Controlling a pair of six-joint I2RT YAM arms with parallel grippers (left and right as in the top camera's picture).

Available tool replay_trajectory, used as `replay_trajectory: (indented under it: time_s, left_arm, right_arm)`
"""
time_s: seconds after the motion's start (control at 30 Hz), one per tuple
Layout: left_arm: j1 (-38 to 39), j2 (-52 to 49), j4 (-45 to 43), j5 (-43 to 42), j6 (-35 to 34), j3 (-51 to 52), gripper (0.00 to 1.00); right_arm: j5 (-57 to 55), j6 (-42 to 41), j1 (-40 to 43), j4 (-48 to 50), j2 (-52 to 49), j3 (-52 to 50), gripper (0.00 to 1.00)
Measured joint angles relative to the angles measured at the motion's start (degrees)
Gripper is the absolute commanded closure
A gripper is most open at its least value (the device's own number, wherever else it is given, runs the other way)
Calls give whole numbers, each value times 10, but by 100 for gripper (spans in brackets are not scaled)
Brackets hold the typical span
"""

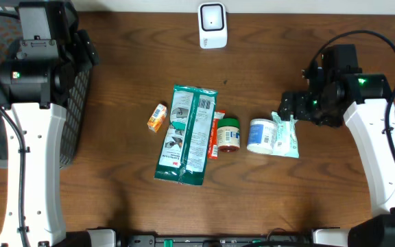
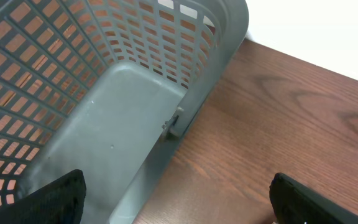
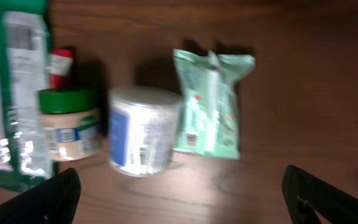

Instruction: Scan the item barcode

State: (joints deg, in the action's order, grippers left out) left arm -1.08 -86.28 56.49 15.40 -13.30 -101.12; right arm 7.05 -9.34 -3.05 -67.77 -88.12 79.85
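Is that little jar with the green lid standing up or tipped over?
Tipped over. The jar lies on its side: the overhead camera sees its label wall and the green lid edge-on.

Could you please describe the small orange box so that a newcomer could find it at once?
On the brown table, a row of items lies across the middle, the biggest of them a long green-and-white pouch. The box lies just left of that pouch, at the row's left end. It is the only orange item there.
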Motion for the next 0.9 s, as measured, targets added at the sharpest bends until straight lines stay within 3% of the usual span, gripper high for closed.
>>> replay_trajectory:
  time_s: [0.63,0.9]
  left_arm:
    - [0,0,0,0,0,0,10]
    - [0,0,0,0,0,0,10]
  right_arm:
    - [-163,-83,6,-35,0,0,1]
    - [-168,-94,6,-32,0,0,1]
